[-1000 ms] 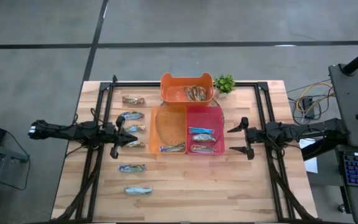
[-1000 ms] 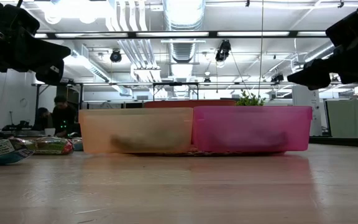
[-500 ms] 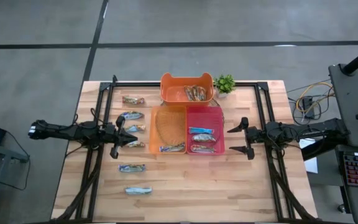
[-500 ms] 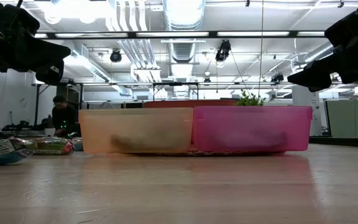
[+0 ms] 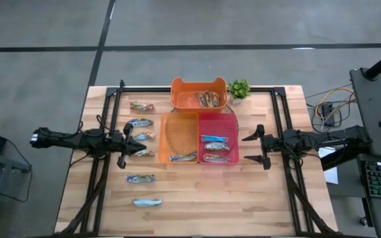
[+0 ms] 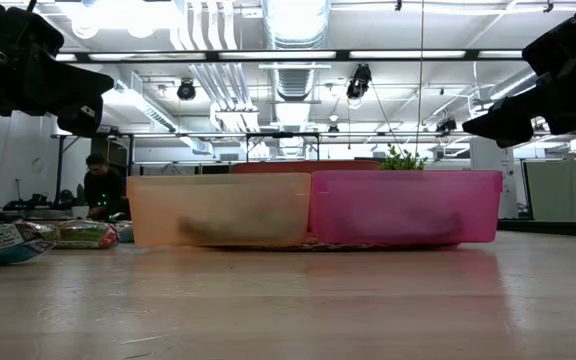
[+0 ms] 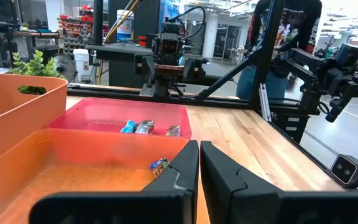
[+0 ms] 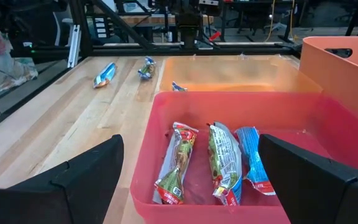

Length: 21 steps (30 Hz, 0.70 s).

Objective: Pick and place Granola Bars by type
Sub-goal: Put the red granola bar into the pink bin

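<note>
Still no chg; bars (image 5: 141, 178) unmoved

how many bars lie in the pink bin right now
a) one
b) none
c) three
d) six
c: the right wrist view shows three wrapped bars lying side by side on the floor of the pink bin, two brownish-green and one blue.

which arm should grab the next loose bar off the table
Left, probably. The loose granola bars all lie on the left side of the table, right by the left gripper, though it's shut and must open first. The right gripper is open but sits beyond the pink bin.
</note>
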Tool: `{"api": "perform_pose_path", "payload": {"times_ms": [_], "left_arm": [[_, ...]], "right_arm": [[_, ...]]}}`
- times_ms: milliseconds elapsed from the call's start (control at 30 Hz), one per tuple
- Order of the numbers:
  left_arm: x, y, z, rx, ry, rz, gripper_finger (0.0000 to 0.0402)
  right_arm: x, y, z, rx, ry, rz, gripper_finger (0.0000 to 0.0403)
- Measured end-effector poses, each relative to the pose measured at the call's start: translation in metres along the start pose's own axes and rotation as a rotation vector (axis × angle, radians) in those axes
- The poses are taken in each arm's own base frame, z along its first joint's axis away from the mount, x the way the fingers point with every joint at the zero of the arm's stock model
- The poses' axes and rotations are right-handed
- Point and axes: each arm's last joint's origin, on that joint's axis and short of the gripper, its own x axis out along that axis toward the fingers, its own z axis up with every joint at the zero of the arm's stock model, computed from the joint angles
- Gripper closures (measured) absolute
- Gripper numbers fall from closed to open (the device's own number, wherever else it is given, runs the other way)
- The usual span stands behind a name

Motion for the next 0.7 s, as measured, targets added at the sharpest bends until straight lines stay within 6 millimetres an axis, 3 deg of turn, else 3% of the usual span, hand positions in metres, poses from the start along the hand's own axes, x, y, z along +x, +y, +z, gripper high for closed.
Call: {"api": "perform_pose_path", "payload": {"times_ms": [700], "left_arm": [[0.0000, 0.0000, -0.0002, -0.060, 0.001, 0.000, 0.0401]], "right_arm": [[0.0000, 0.0000, 0.0000, 0.001, 0.000, 0.000, 0.0044]]}}
